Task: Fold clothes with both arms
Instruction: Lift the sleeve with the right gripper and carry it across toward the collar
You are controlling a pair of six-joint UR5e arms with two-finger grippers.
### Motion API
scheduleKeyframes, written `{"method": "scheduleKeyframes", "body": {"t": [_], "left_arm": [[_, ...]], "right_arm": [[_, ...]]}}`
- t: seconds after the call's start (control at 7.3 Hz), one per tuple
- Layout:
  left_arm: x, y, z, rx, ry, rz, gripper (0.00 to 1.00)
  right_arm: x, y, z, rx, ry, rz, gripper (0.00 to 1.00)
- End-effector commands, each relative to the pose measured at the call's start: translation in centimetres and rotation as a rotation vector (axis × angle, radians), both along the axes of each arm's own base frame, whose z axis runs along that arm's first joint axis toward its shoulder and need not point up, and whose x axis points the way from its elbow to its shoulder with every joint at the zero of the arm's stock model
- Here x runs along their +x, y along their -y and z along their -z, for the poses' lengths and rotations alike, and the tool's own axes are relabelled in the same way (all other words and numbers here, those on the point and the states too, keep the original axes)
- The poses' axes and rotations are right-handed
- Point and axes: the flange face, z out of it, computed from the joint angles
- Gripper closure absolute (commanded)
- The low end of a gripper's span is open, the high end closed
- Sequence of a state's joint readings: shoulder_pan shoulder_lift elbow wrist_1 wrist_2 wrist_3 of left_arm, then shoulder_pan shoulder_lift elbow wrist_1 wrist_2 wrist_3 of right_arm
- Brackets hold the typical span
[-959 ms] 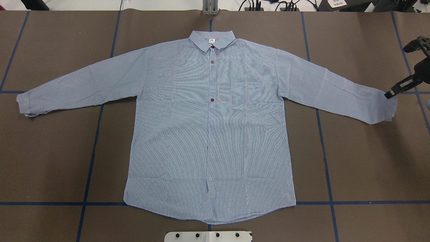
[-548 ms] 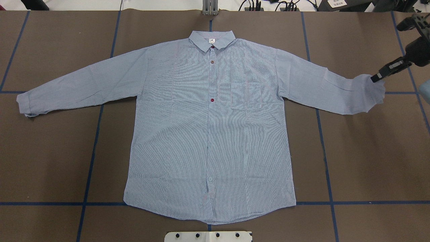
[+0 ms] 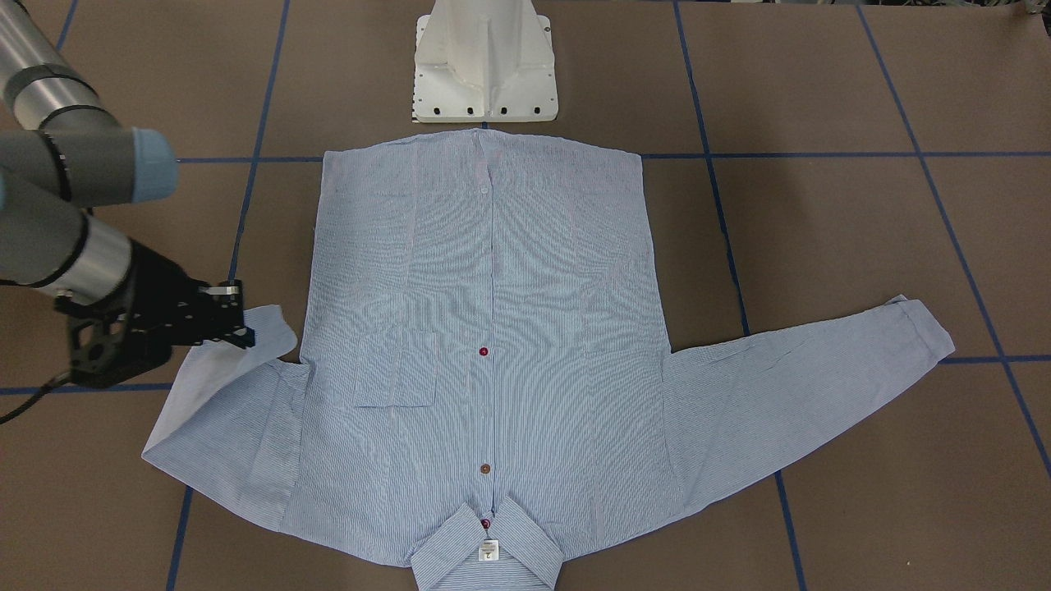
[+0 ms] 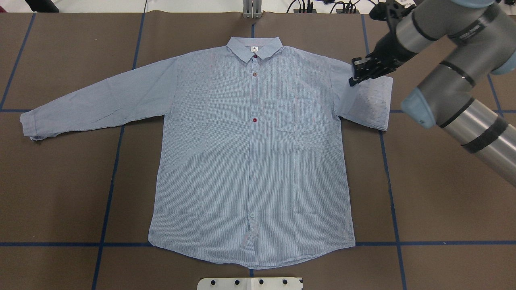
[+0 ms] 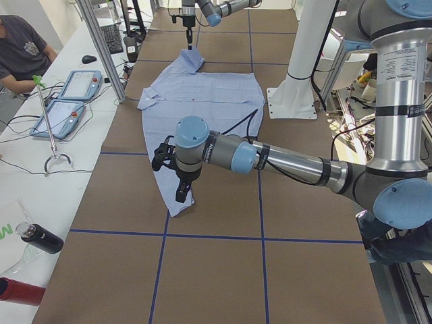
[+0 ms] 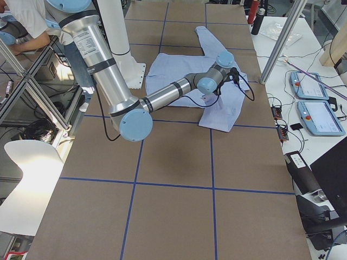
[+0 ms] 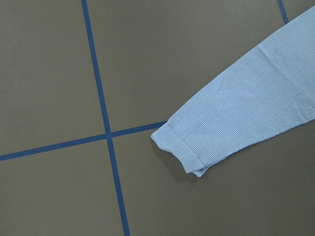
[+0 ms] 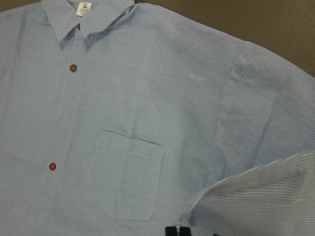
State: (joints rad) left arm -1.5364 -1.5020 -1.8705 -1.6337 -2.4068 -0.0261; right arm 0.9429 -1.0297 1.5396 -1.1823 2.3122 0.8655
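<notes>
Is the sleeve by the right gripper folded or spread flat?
Folded: the sleeve is doubled back on itself, its cuff held by the right gripper.

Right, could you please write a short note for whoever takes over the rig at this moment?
Right gripper: shut on the cuff of the striped shirt's right-side sleeve, holding it lifted near the shoulder, so the sleeve is doubled back.
Left gripper: hangs over the other sleeve's cuff; open or shut cannot be told.
Shirt: flat, buttons up, collar away from the robot, on the brown table.
Done: first sleeve fold under way.
Left: probably lay that sleeve across the body, fold the other sleeve, then the body.
</notes>
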Motion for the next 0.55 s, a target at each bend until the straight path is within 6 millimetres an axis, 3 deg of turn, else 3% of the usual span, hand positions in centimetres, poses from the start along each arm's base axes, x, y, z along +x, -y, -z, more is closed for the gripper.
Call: {"method": "scheduleKeyframes", "body": {"t": [0.0, 0.14, 0.41], "left_arm": [[0.0, 0.1, -0.2, -0.002, 0.000, 0.001, 0.00], [0.0, 0.0, -0.3, -0.004, 0.000, 0.000, 0.00], [0.0, 0.0, -0.4, -0.005, 0.002, -0.001, 0.00]], "right_arm": [[-9.1, -2.0, 6.7, 0.027, -0.031, -0.115, 1.00], [-10.2, -1.7, 8.4, 0.035, -0.019, -0.133, 1.00], [-12.8, 1.1, 13.9, 0.055, -0.004, -0.145, 1.00]]}}
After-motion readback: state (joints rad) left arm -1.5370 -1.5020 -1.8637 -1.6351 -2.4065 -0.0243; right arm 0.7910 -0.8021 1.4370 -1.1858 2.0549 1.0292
